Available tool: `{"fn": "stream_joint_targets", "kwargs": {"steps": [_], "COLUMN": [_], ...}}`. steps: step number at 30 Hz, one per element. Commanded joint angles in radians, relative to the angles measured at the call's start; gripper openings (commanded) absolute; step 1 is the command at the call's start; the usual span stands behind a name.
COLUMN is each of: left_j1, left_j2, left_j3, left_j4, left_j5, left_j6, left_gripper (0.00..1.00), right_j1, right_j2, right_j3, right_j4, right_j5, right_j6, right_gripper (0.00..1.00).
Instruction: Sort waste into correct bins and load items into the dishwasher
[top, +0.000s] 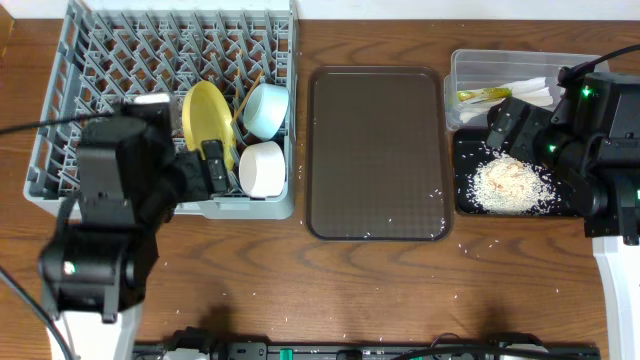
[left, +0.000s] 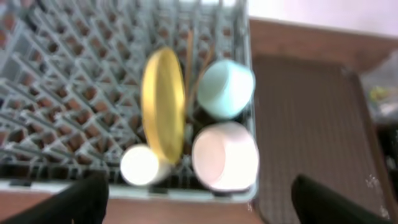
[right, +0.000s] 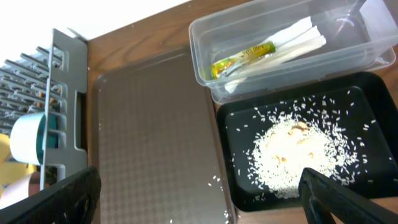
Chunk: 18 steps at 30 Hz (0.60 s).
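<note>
**Fingers (left: 78, 202) spread on both grippers, nothing held**

The left gripper (top: 214, 166) hangs over the near right corner of the grey dish rack (top: 60, 110). There the yellow plate (left: 163, 106) stands on edge beside the light blue bowl (left: 225, 87), white bowl (left: 225, 155), small white cup (left: 142, 165) and chopsticks (left: 188, 62).

The right gripper (top: 503, 128), also wide apart, hangs over the bins. The clear tub (right: 205, 37) holds the wrapper (right: 244, 57) and napkins (right: 292, 40). The black tray (right: 367, 93) touching it holds the rice pile (right: 292, 152).

The brown serving tray (top: 375, 150) lies between rack and bins, with stray grains along its right edge.

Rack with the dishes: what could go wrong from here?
1. The yellow plate stands on edge beside the cup; a bump from the open left gripper could tip it.
2. Rice grains already lie on the brown tray; the right gripper near the rice pile could scatter more.
</note>
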Motion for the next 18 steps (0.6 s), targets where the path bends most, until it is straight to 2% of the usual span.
{"fn": "stream_joint_targets", "kwargs": {"steps": [1, 9, 18], "left_j1": [0.062, 0.171, 0.188], "left_j2": [-0.138, -0.486, -0.762], "left_j3": [-0.164, -0.612, -0.992], "left_j4": [0.117, 0.494, 0.769], "left_j5": [-0.020, -0.021, -0.024], "left_j6": [0.000, 0.007, 0.053], "left_gripper": [0.96, 0.97, 0.97], "right_j1": [-0.005, -0.005, -0.005], "right_j2": [0.002, 0.002, 0.002], "right_j3": [0.012, 0.012, 0.012], "right_j4": [-0.002, -0.002, -0.002], "right_j5": [0.013, 0.013, 0.013], "right_j6": [0.013, 0.013, 0.013], "right_gripper": [0.99, 0.99, 0.99]}}
